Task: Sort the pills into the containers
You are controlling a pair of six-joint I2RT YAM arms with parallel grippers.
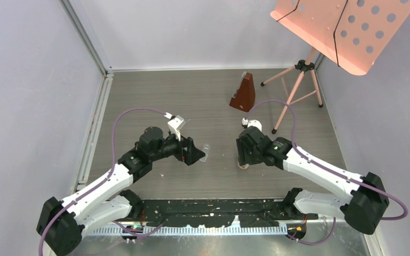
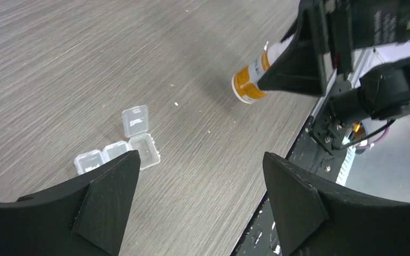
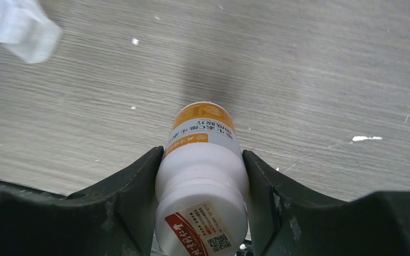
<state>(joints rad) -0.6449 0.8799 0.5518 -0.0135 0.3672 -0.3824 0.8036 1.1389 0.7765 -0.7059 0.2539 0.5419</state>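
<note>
The left arm reaches in from the near left corner; its left end effector (image 1: pixel 195 152) stands open, black fingers (image 2: pixel 107 197) spread wide over the grey wood-grain surface (image 1: pixel 192 101) and gripping nothing.

Just right of it, between the two arms, lies the small clear plastic strip container (image 1: pixel 206 149). The left wrist view shows the container (image 2: pixel 115 154) flat on the surface as a row of three square compartments. The two at the left end have their lids down; the one at the right end is open, its flip lid (image 2: pixel 136 120) laid back beyond it. The left finger covers the near edge of the row.

A few tiny pale specks (image 2: pixel 176 103) lie scattered on the surface right of the container; they are too small to tell whether they are pills.

Further right, the right end effector (image 1: pixel 244 154) is closed around a white round plastic pill bottle with an orange label (image 3: pixel 203 176), one finger pressed to each side of its body. The bottle (image 2: pixel 251 80) is tilted, its orange-banded end pointing down at the surface with a dark shadow beside it; whether it touches cannot be told.

At the far side stands a brown wooden pyramid-shaped metronome (image 1: pixel 244 93), well apart from both arms; right of it is a pink perforated metal music stand (image 1: pixel 341 26) on tripod legs.
</note>
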